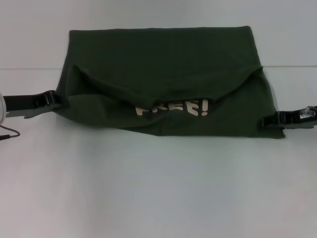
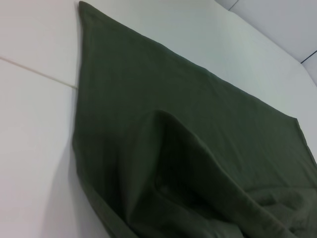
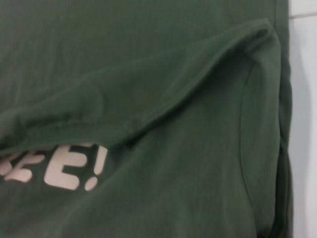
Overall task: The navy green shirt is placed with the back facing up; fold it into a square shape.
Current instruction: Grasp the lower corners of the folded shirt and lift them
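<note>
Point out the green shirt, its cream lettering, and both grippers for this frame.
navy green shirt (image 1: 163,54): head view, plain upper panel.
cream lettering (image 1: 173,108): head view, middle of the letters.
left gripper (image 1: 53,99): head view, tip at the shirt's edge.
right gripper (image 1: 270,120): head view, tip at the shirt's edge.

This looks like a robot test bench in a lab rather than a home. A plain white surface (image 1: 158,188) fills the view, with a thin seam line running across it beyond both end effectors. The left end effector (image 1: 55,100) and right end effector (image 1: 270,120) are black, and a thin dark cable (image 1: 10,135) trails just behind the left one.
</note>
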